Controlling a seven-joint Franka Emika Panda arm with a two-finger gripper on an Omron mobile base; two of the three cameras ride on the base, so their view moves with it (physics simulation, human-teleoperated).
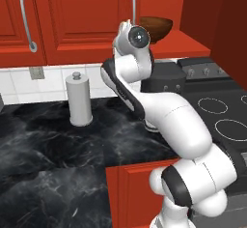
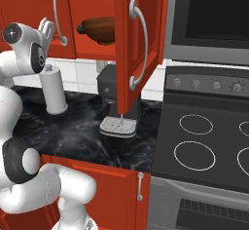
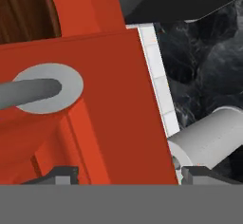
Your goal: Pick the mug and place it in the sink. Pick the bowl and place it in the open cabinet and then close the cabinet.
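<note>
The bowl (image 2: 99, 29) is seen resting on the red shelf inside the cabinet (image 2: 127, 53), whose door stands open. The placing step is judged done; closing is in hand. The tool (image 3: 127, 173) is held wide open and empty, in front of the closed neighbouring door. Next, a push swinging the door shut is called for.
</note>
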